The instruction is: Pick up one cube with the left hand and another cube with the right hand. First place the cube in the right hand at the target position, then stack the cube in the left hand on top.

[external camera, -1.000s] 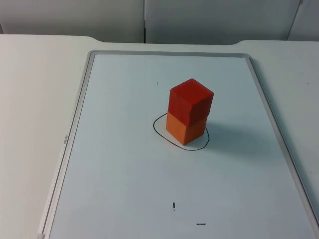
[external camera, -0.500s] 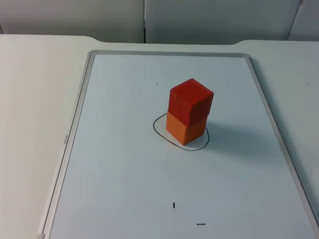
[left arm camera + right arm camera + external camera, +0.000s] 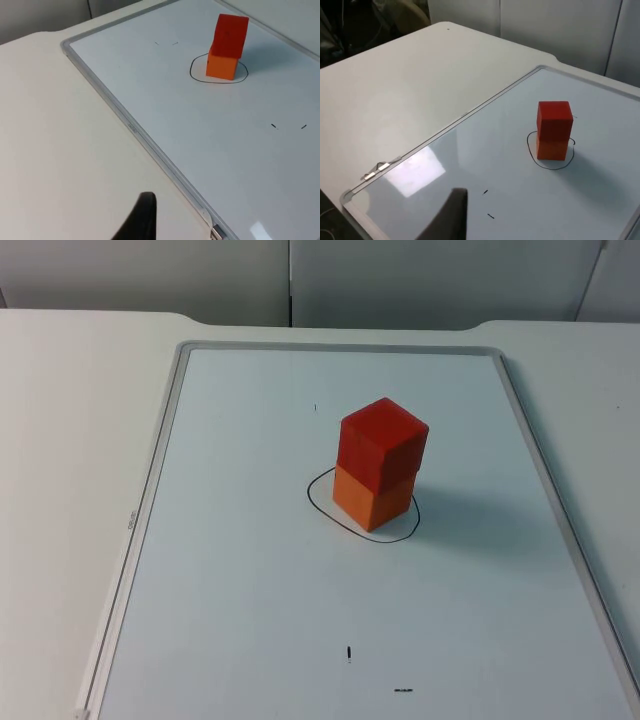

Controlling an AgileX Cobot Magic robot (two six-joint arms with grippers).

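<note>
Nothing has moved since the earlier top frames: red cube sits on orange cube exactly as before, stack upright, top cube turned a touch off the lower one's edges. Orange cube stands inside the hand-drawn black circle on the whiteboard, which lies flat on the white table; the circle looks like the target position, so the task reads as done, both placements made. Left gripper waits back over the table just outside the whiteboard's frame, one black fingertip showing, stack well apart from it; cannot tell whether its pincer is open or closed. Right gripper is likewise pulled back, hanging over the board's near part, far from the stack; its pincer state cannot be told either. Neither holds anything visible. Handling guess: cubes look light, stiff, matte, flat-faced, not fragile; grip on two opposite side faces, mid-height; the top one could slide off if nudged sideways. Containers: none on the table, no tray or basket; the board carries the two cubes plus a few small pen marks.
</note>
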